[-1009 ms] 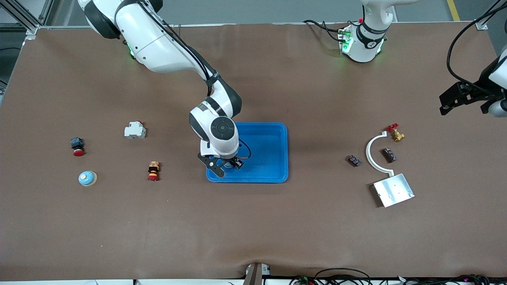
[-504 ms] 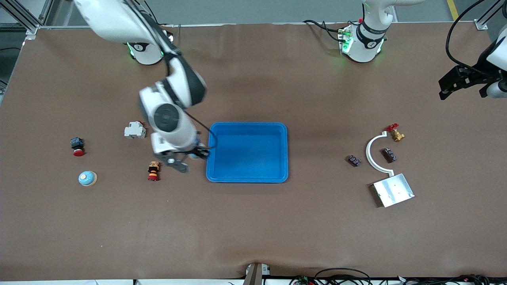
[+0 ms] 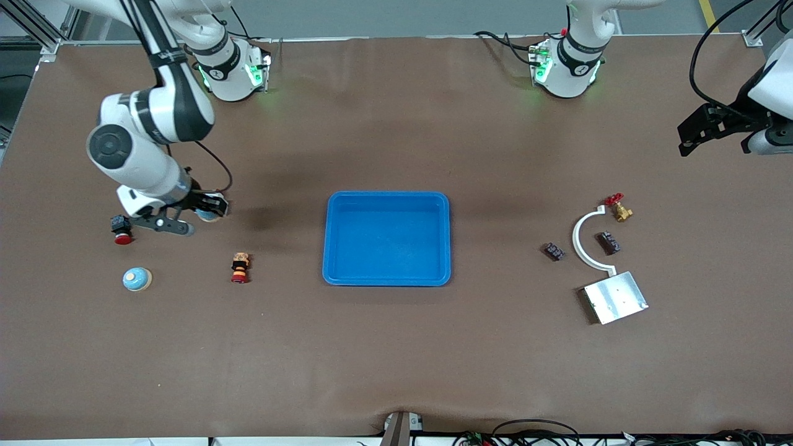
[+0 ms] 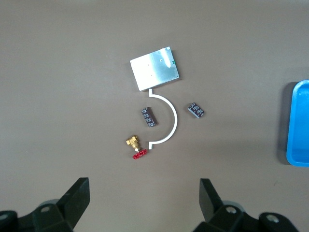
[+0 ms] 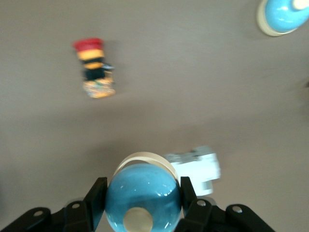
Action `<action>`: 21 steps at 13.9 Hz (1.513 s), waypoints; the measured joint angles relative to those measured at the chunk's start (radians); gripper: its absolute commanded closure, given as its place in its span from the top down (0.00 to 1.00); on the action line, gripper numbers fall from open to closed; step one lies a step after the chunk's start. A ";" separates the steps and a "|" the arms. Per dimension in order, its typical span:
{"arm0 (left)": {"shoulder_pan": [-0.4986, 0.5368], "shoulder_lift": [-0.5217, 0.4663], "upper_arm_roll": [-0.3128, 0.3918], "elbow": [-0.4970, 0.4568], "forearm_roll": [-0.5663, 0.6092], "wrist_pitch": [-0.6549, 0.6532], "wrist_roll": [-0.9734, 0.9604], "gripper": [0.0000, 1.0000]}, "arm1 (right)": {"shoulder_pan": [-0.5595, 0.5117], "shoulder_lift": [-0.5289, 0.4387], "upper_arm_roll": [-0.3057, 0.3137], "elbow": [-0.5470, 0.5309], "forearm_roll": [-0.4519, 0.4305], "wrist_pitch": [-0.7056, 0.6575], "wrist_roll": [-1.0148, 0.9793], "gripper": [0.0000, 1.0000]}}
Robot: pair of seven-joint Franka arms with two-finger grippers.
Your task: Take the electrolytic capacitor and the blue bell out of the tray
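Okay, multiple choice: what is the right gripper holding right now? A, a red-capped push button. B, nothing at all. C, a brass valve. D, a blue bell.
D: in the right wrist view the right gripper is shut on a blue bell, its fingers pressing either side of the dome.

two white arms (image 3: pixel 148 124) with black joint bands, black cables, green-lit bases (image 3: pixel 567 68), black jaws

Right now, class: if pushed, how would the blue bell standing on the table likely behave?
The bell has a smooth, rounded dome, so a grip may slip. Its wide flat base suggests it would slide rather than tip or roll.
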 measured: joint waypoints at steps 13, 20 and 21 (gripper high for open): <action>0.000 0.000 0.000 -0.007 -0.065 0.000 0.000 1.00 | -0.446 0.171 -0.004 -0.108 0.001 0.364 -0.642 0.00; -0.001 0.000 -0.001 -0.009 -0.065 0.000 -0.001 1.00 | -0.447 0.220 0.007 -0.203 0.041 0.500 -0.643 0.00; -0.001 0.000 -0.002 -0.009 -0.065 0.000 -0.008 1.00 | -0.447 0.217 0.008 -0.215 0.041 0.524 -0.643 0.00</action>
